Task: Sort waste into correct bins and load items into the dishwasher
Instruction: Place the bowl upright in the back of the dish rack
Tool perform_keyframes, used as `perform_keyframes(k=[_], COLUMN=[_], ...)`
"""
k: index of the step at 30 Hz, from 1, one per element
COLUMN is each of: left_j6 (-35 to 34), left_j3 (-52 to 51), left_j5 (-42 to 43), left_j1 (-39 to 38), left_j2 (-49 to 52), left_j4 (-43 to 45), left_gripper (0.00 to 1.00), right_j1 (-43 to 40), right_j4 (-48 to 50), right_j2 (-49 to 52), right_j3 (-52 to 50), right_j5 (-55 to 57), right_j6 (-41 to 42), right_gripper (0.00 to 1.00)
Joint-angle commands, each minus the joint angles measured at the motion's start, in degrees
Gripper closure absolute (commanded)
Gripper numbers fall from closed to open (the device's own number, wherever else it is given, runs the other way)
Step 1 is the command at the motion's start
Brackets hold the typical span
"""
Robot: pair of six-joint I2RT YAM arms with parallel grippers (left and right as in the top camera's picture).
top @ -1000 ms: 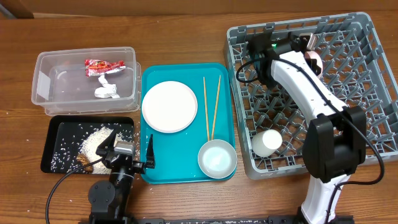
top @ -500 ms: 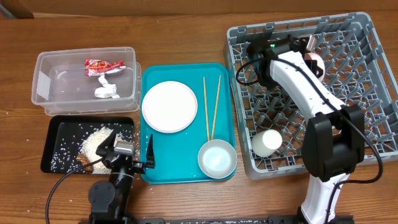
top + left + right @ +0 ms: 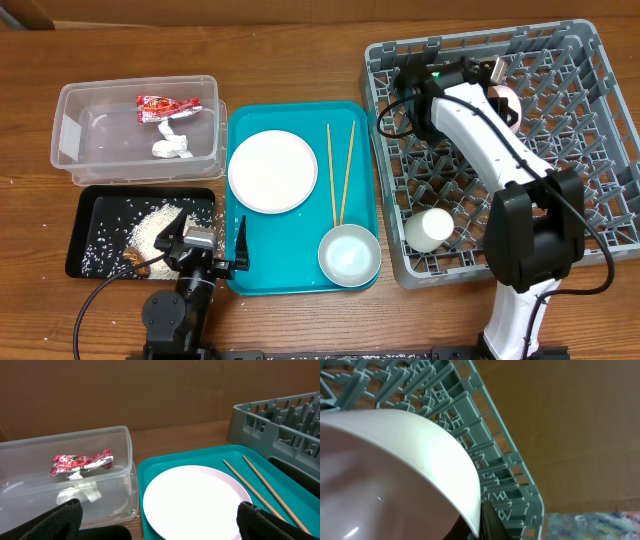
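Note:
My right gripper (image 3: 497, 78) is shut on the rim of a pale bowl (image 3: 507, 103) and holds it tilted over the far part of the grey dish rack (image 3: 590, 150). In the right wrist view the bowl (image 3: 395, 470) fills the lower left of the frame, with one finger of the gripper (image 3: 477, 527) outside its rim and the rack (image 3: 490, 455) behind. A white cup (image 3: 430, 228) lies in the rack. The white plate (image 3: 273, 171), two chopsticks (image 3: 340, 175) and a second bowl (image 3: 349, 255) sit on the teal tray (image 3: 300, 115). My left gripper (image 3: 210, 255) is open and empty at the front left.
The clear tub (image 3: 80, 150) holds the red wrapper (image 3: 167, 104) and the white napkin (image 3: 172, 145). The black tray (image 3: 95, 205) holds rice and brown scraps (image 3: 155, 228). In the left wrist view the plate (image 3: 195, 502), tub (image 3: 30, 485) and chopsticks (image 3: 260, 490) lie ahead.
My right arm has shifted very slightly over the rack with the bowl. Nothing else has moved.

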Motion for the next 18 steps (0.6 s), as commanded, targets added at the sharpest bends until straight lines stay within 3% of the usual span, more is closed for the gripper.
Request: perform_keyframes(k=[1,10,15,18], left_j6=[0.5,0.5,0.5,0.5], left_j3=[-0.6,-0.6,-0.6,-0.6], left_j5=[0.2,0.2,0.2,0.2], left_j1=[0.3,0.3,0.3,0.3], left_j2=[-0.6,-0.6,-0.6,-0.6], left_j4=[0.2,0.2,0.2,0.2], left_gripper=[0.00,0.00,0.00,0.00], right_j1=[1.3,0.3,3.1,6.8], right_j4=[0.3,0.5,-2.6,-6.6], right_j2=[1.2,1.2,1.2,1.2], right_j3=[-0.4,-0.4,-0.4,-0.3], right_j5=[3.8,-3.7,-5.8,-5.8], right_j6=[0.3,0.3,0.3,4.3], right_gripper=[0.96,0.96,0.96,0.96])
